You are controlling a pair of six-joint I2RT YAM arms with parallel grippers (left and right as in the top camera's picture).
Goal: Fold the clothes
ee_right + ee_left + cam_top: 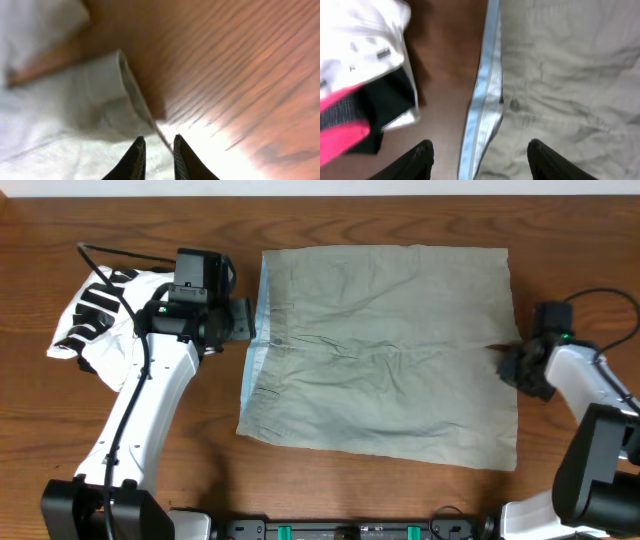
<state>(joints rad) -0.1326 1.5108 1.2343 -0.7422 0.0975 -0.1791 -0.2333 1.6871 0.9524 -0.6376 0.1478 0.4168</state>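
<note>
- Overhead: the khaki shorts point(385, 350) lie spread flat in the middle of the table point(120, 480), waistband toward its left edge, ready for a fold. The left gripper point(243, 320) is above the waistband and the right gripper point(508, 362) at the opposite hem (one per end, probably to carry the cloth over). A white striped garment point(100, 320) is bunched near the far left corner, off the shorts.
- Left wrist: the fingers point(422, 157) stand apart, well above the blue waistband lining point(482, 85) beside the button point(514, 105) and gripping nothing.
- Right wrist: the fingertips point(134, 157) are nearly together at the hem edge point(127, 85); I cannot tell whether they pinch it.
</note>
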